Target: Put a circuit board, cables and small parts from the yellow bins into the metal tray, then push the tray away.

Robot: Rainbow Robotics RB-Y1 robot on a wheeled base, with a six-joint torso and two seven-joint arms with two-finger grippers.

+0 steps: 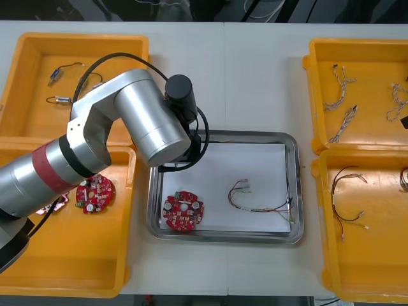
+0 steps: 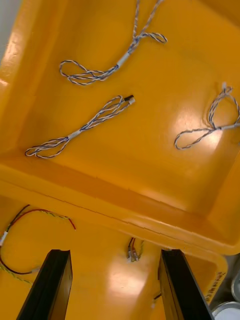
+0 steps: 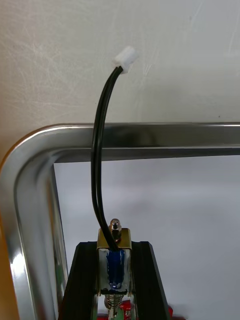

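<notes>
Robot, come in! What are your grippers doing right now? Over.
Left gripper shut on small metal part with black lead, over metal tray corner. Right gripper open above yellow bins. Circuit board and one cable in tray. Nothing blocking.

Light surface [image 1: 255,83] – pale and plain, with a thin seam [image 1: 224,57] running near to far through its middle. Up close it looks faintly scuffed. Beyond the far edge – dark room [image 1: 191,9], details unclear.
</notes>
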